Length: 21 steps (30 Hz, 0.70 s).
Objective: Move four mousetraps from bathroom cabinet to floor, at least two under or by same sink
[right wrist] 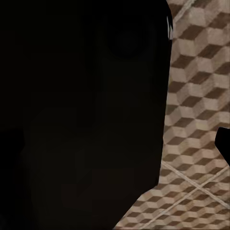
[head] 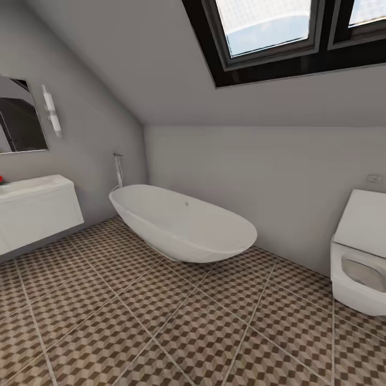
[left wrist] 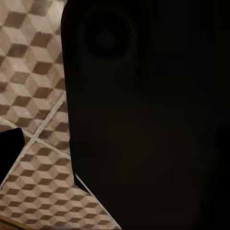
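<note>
Brown-and-beige cube tiles of the bathroom floor point(head: 161, 321) ahead, bathroom sink point(head: 32, 187) at head view left, bathtub point(head: 182, 222) centre, toilet point(head: 356, 257) right. Looks like transit/search step. Next: turn to find the cabinet holding the mousetraps. Wrist views mostly dark robot body; can't tell either claw's state.

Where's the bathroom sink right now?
In the head view the bathroom sink sits at the far left edge, on its white wall-hung drawer unit below the mirror, with the bathtub to its right across the bathroom floor.
</note>
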### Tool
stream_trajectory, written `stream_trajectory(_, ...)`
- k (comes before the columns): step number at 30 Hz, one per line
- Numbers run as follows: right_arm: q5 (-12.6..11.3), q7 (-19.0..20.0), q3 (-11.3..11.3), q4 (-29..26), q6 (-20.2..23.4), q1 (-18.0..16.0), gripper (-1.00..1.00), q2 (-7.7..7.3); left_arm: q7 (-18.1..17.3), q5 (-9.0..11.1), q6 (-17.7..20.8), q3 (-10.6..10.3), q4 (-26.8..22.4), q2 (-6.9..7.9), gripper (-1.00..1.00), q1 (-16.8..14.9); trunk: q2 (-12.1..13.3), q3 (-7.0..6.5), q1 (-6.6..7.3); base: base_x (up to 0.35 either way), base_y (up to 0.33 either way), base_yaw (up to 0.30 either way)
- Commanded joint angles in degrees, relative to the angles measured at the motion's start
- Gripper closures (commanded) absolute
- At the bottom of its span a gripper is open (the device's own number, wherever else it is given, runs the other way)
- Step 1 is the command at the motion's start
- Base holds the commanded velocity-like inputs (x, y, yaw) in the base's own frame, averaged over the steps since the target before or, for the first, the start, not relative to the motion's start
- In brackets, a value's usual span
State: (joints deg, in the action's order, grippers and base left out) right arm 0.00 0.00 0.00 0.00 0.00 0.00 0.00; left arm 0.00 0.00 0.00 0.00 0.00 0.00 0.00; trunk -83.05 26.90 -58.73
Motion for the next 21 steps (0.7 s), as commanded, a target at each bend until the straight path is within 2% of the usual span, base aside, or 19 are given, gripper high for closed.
stream_trajectory(1, 0.0, 0.0, 0.0, 0.0, 0.0, 0.0, -1.00, 0.00, 0.0, 0.0, 0.0, 0.0, 0.0, 0.00, -1.00, 0.0, 0.0, 0.03, 0.00, 0.000, 0.000, 0.000)
stream_trajectory(3, 0.1, 0.3, 0.2, -0.7, 0.0, 0.5, -1.00, 0.65, 0.0, 0.1, -0.1, 0.1, -0.1, 0.44, -1.00, 0.2, 0.0, 0.03, 0.00, 0.000, 0.000, 0.000)
stream_trajectory(9, -0.2, 0.3, 0.2, -1.4, -0.4, -0.1, -1.00, 1.91, 0.0, 0.1, -0.1, 0.0, -0.1, 0.54, -1.00, 0.1, 0.0, 0.03, 0.00, 0.000, 0.000, 0.000)
stream_trajectory(21, -0.3, 0.3, 0.2, -1.9, -4.2, -0.4, -1.00, 2.19, 0.0, 0.1, -0.1, -0.1, -0.1, 0.70, -1.00, 0.1, 0.0, 0.03, 0.00, 0.000, 0.000, 0.000)
